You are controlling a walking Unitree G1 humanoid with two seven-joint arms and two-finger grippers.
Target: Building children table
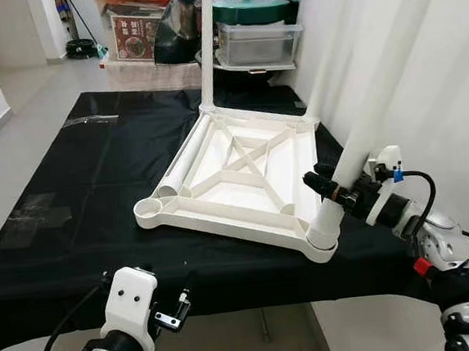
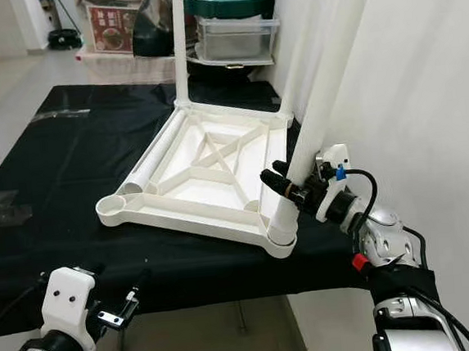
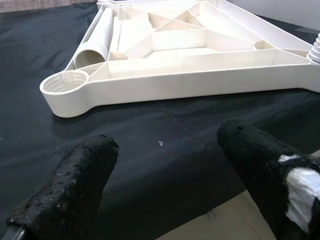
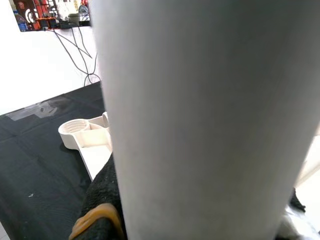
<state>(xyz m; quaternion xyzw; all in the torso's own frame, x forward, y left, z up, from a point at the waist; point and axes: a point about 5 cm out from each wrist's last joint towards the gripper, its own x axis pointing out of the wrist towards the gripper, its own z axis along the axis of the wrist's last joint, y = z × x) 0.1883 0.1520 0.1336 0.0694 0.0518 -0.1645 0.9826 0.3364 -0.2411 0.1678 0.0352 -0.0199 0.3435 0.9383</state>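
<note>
Here, one white plastic tabletop (image 1: 243, 179) lies upside down on a black-covered table (image 1: 79, 181), its ribbed underside facing up. Four legs can be counted: three stand upright in corner sockets and one lies loose. The near right leg (image 1: 376, 97) rises tilted from its socket, and the right gripper (image 1: 341, 189) is clamped around its lower part, just above the corner. A second leg (image 1: 206, 42) stands at the far left corner, and a third leg (image 1: 332, 48) stands at the far right corner against the white wall (image 1: 448, 83). The loose leg (image 1: 185, 159) lies flat inside the tabletop along its left edge, its open end beside the one empty socket (image 1: 149, 208) at the near left corner. The left gripper (image 3: 165, 180) hovers over the near table edge with its two fingers spread apart, holding nothing, short of the empty socket. Beyond the table, a shelf carries one green-lidded pot (image 1: 253, 8) on one clear bin (image 1: 260, 43).
</note>
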